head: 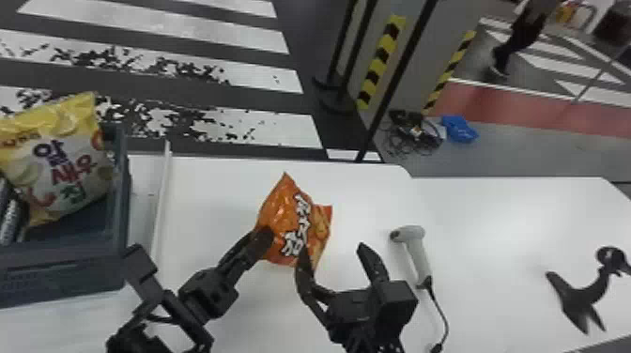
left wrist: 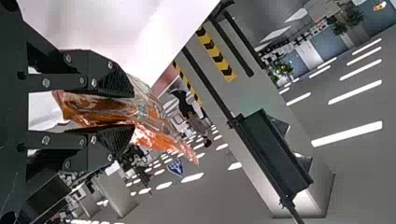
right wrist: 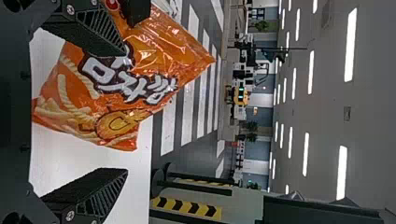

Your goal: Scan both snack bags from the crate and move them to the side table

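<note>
While two grippers meet over one bag: I read the step as either a steadying or a pass from left to right, and slow work suits both.
Orange bag [head: 291, 225]: out of the crate [head: 56, 274], upright above the counter [head: 211, 197], printed front toward my head camera.
Left gripper [left wrist: 133, 110]: jaws closed on the bag's side, film bunched between them.
Right gripper [head: 332, 248]: jaws wide, one overlapping the lower front, the other clear past the edge. Contact, can't tell.
Pass, if so: I'd bring the free edge between the right jaws, match its tilt, close on film rather than on the puffed middle. Left lets go only once right bears the weight.
Risk: too hard a squeeze crushes snacks or pops the seam; too shallow a bite lets slick film slide. Jaws could also knock each other.
Code: none seen by me; probably on the back, so a turn may be needed, with the code kept flat and uncovered.
Scanner [head: 415, 246]: lying on the counter, beside the right gripper, its cable [head: 439, 305] trailing. I'd swing wide of that.
Yellow bag [head: 65, 159]: in the crate, its turn to come. Early going, I judge.
</note>
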Tool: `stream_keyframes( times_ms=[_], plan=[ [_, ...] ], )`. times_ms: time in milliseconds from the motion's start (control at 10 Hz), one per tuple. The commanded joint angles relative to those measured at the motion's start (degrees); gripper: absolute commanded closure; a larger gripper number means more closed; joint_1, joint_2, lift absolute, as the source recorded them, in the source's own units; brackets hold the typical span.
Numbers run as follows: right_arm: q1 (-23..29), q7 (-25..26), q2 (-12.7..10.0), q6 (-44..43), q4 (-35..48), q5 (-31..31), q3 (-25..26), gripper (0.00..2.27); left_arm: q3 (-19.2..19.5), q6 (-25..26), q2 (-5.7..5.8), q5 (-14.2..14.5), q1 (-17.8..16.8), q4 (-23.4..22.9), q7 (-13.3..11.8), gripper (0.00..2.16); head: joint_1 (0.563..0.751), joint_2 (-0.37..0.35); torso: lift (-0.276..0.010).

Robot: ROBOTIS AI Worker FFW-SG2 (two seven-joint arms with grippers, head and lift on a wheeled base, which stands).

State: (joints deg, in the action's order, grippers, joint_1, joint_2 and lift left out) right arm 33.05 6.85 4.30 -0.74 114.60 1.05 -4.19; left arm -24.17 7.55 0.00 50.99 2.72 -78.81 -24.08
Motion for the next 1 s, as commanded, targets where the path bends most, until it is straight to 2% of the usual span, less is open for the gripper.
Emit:
stream_keyframes(
  times_ms=[0, 100, 200, 300, 400, 500, 600, 700, 900],
  plan=[
    [0.0, 0.0, 0.01, 0.0, -0.08, -0.08, 0.06, 0.11, 0.09, 2.43, -0.15, 0.16, 0.62, -0.91, 0.0, 0.02, 0.695, -0.35, -0.099],
    [-0.09, 0.0, 0.01, 0.0, -0.17, -0.17, 0.06, 0.11, 0.18, 4.54, -0.15, 0.16, 1.49, -2.84, 0.35, 0.02, 0.695, -0.35, -0.099],
    [-0.09, 0.0, 0.09, 0.0, -0.17, -0.35, 0.24, 0.11, 0.62, 6.12, -0.15, -0.1, 2.99, -6.45, 1.76, 0.02, 0.695, -0.35, -0.099],
    [-0.17, 0.0, 0.09, 0.17, -0.34, -0.61, 0.5, 0.11, 1.5, 8.58, -0.15, -1.95, 5.71, -11.72, 3.6, 0.02, 0.695, -0.35, -0.099],
    [-0.35, 0.0, 0.18, 0.17, -0.52, -0.7, 0.5, 0.11, 2.55, 11.57, -0.15, -6.69, 8.97, -18.05, 5.45, 0.03, 0.695, -0.35, -0.099],
    [-0.53, 0.0, 0.18, 0.35, -0.61, -0.7, 0.5, 0.11, 3.08, 11.74, 0.53, -12.93, 11.87, -24.29, 8.53, 0.02, 0.695, -0.35, -0.099],
    [-0.79, 0.0, 0.18, 0.35, -0.96, -0.79, 0.5, 0.11, 3.87, 12.8, 1.14, -17.59, 14.41, -29.3, 10.02, 0.02, 0.695, -0.35, -0.099],
    [-1.14, 0.0, 0.18, 0.35, -1.31, -0.87, 0.5, 0.11, 3.96, 12.97, 2.55, -22.25, 16.61, -34.22, 12.39, 0.02, 0.695, -0.35, -0.099],
    [-1.49, 0.0, 0.36, 0.53, -1.58, -1.22, 0.76, 0.11, 6.51, 12.45, 4.66, -31.74, 21.01, -43.1, 16.87, 0.01, 0.695, -0.338, -0.099]
  ],
)
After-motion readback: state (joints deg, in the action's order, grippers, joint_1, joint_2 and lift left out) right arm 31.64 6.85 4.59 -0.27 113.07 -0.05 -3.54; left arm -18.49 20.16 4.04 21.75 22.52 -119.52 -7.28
